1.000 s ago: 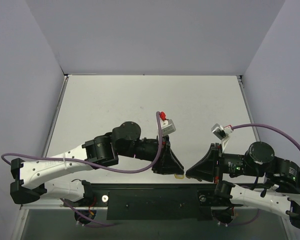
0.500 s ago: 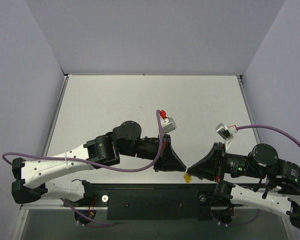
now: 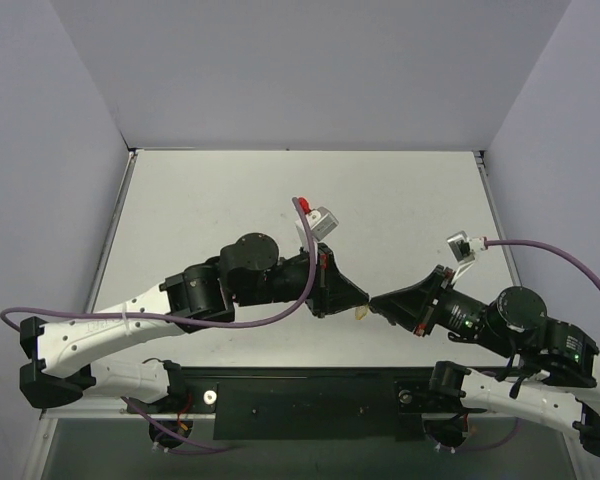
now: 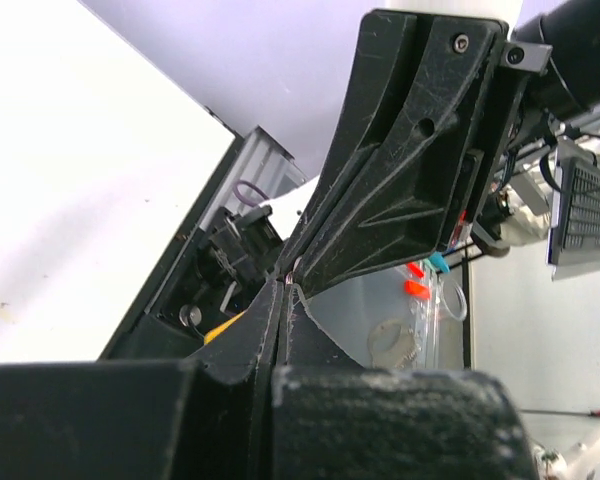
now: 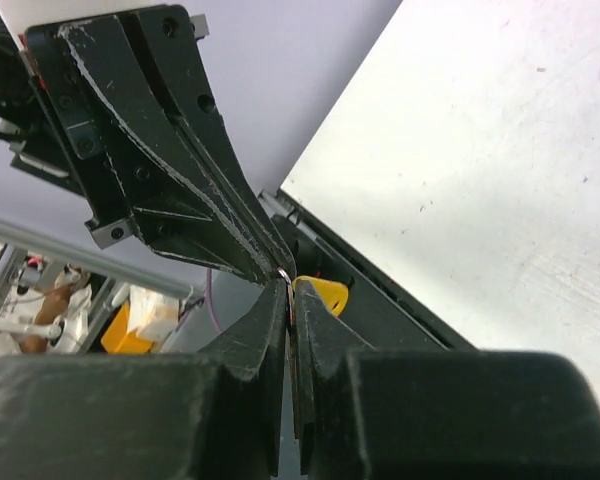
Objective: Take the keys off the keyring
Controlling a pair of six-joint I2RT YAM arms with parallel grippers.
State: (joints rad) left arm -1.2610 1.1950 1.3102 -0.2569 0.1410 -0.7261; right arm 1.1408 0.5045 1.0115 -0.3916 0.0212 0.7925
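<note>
Both arms reach in over the near middle of the white surface, tips meeting nose to nose.

Left end effector: fingers drawn narrow, almost no gap between them. Right end effector: the same, only a thin slit between its fingers. What each one pinches is too small and too covered to tell.

Keyring: a yellow-orange bit hanging just below the meeting tips, off the surface. Right wrist view shows it just beside that arm's own fingertips, half hidden behind them. Left wrist view shows only a sliver.

Key: a tiny silver glint right at the point where the four tips touch. Its shape cannot be made out.

In the way: each wrist camera is filled by the other arm's black fingers.

Around: purple cable looping under the left arm, and the black rail along the near edge.
</note>
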